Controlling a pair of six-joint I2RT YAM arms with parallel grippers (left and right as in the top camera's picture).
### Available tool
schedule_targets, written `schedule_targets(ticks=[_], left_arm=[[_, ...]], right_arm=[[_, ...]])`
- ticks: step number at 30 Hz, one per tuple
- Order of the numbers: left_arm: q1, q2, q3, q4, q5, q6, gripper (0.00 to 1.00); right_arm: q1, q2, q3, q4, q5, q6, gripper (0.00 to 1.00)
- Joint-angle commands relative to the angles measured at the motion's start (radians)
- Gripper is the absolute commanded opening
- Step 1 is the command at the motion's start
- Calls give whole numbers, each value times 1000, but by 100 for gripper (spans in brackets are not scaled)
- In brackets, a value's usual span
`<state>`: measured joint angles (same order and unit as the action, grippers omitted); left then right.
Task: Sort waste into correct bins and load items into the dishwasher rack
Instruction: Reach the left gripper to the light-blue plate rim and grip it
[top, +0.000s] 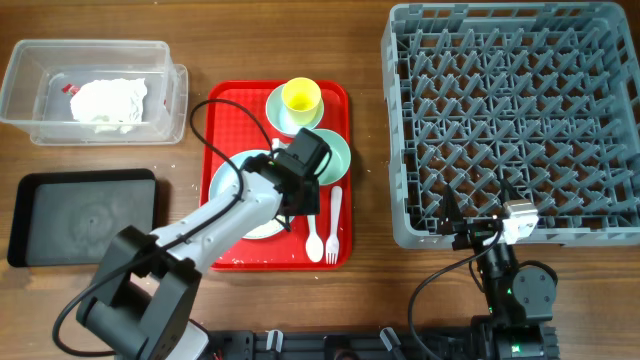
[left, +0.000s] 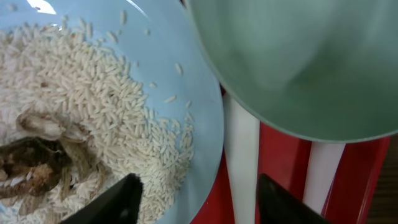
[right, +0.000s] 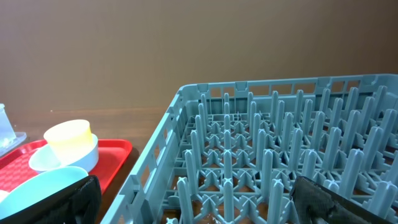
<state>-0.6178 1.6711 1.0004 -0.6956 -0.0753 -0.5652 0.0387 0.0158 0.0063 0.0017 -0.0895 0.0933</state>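
My left gripper (top: 297, 203) is open low over the red serving tray. In the left wrist view (left: 200, 194) its fingers straddle the rim of the pale blue bowl (left: 199, 93), which holds pale rice crumbs and brownish food scraps (left: 37, 162). The mint green bowl (top: 338, 150) sits next to it. The white fork (top: 313, 240) and spoon (top: 335, 220) lie on the tray's right side. The yellow cup (top: 301, 97) stands on a white dish. The napkin (top: 108, 102) and red-and-white wrapper (top: 68, 88) lie in the clear box (top: 20, 70). My right gripper (right: 199, 205) is open and empty at the grey rack's (top: 388, 120) front edge.
The black tray (top: 40, 195) lies at the left, below the clear box. The red serving tray (top: 222, 100) is in the middle, between the bins and the rack. A black cable loops over the tray's left part. The left arm covers part of the blue bowl.
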Motion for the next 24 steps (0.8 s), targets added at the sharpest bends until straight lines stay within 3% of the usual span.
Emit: schedule_targets(ticks=[1,7,19,20,24], left_arm=[[-17,12,-6,-1,-44,12,57],[-22,14,-21,-29,-124,12,45],[-71,79,-28,2,-125,12,46],[-71,97,-28,8,-136,11,40],[-71,107,-28,14,-147,-3,34]], right_arm=[[4,-5,-1,5,-12,13,100],[4,-5,-1,5,-12,13,100],[4,-5,-1,5,-12,13,100],[4,-5,-1,5,-12,13,100],[4,-5,-1,5,-12,13,100]])
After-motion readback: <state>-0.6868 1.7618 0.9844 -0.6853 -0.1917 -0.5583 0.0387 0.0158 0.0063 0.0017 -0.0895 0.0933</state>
